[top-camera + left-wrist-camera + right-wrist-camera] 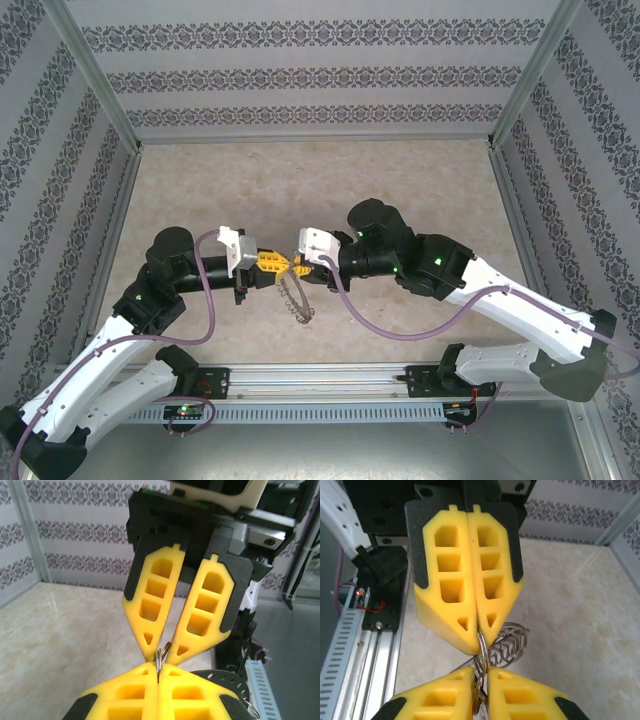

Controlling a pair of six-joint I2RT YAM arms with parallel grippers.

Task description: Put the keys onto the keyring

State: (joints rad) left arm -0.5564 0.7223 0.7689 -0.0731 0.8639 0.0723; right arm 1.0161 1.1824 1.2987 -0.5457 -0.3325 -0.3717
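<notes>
The keyring [296,298] hangs from the spot where the two claws meet tip to tip. That spot is over the worktop [400,180], near its middle and a shade toward the left. From above the keyring shows as a thin grey arc fringed with tiny loops, drooping toward the near edge. Whether its low end touches the worktop I cannot tell. The left wrist view catches a stretch of its perforated grey band [225,676] curving just beside the left claw [157,669]. The right wrist view shows a cluster of its silvery loops [509,642].

The left claw is shut tight on one thin wire loop at the keyring's edge, which pokes edge-on from its tips. The right claw [161,654] faces it head-on, its tips all but touching the left's. Its jaws stand a narrow slit apart with wire in the slit; whether they bite on it or merely flank it I cannot tell. A small brownish sliver there is, I judge, the keys [167,648], though it is too small to be sure.

The coming move turns on that shared line. Both claws lie along one axis parallel to the near edge, and the pinched loop's plane runs with it, so threading would mean sliding along that axis. Neither arm is nearer, since both are at the joint. The contact itself is buried between the claws' tips.
</notes>
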